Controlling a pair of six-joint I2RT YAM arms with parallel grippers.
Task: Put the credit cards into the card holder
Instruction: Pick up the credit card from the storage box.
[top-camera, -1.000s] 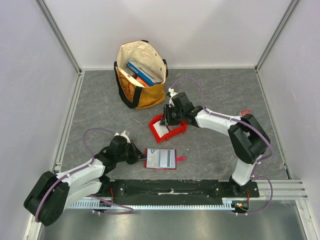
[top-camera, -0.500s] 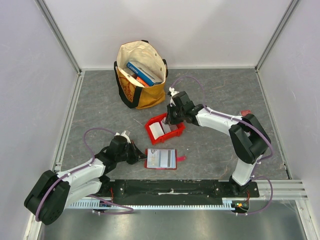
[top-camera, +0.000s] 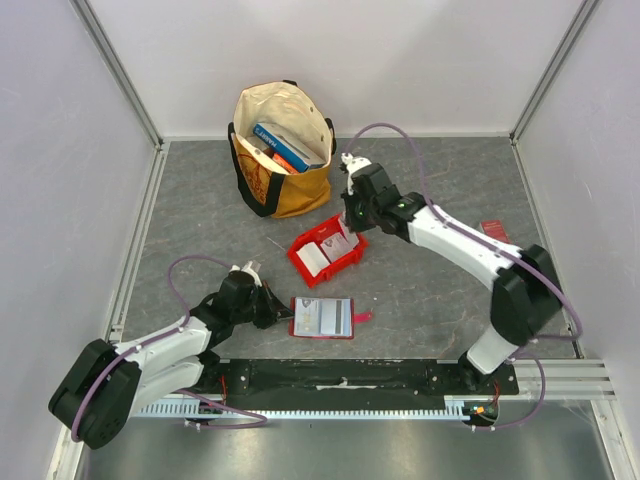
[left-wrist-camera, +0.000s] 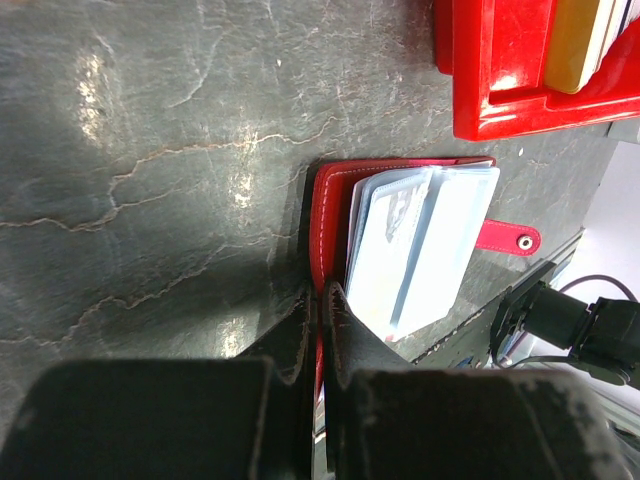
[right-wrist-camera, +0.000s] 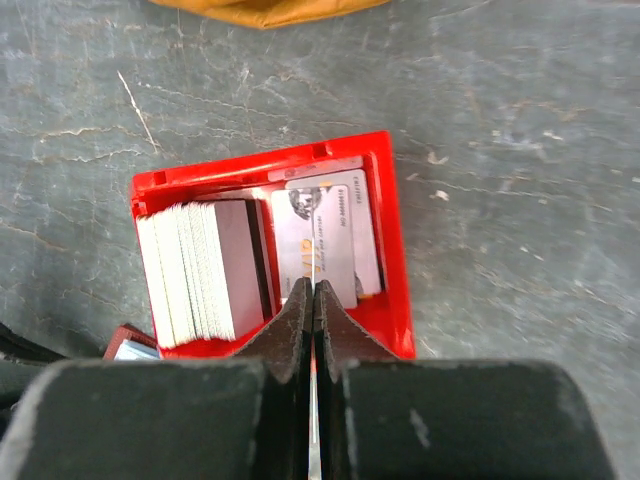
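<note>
My right claw (right-wrist-camera: 312, 288) hangs over the red bin (right-wrist-camera: 396, 250) of credit cards (right-wrist-camera: 325, 240), pinched shut — on one thin card, I think, seen edge-on. The left claw (left-wrist-camera: 320, 295) is clamped on the cover edge of the open card holder (left-wrist-camera: 331, 225) on the bench (left-wrist-camera: 150, 150). A shallow pinch could drop or twist that card.

Robot lab test cell, plain white walls (top-camera: 350, 60), aluminium frame rails (top-camera: 135, 235), grey stone-look table (top-camera: 440, 190)
</note>
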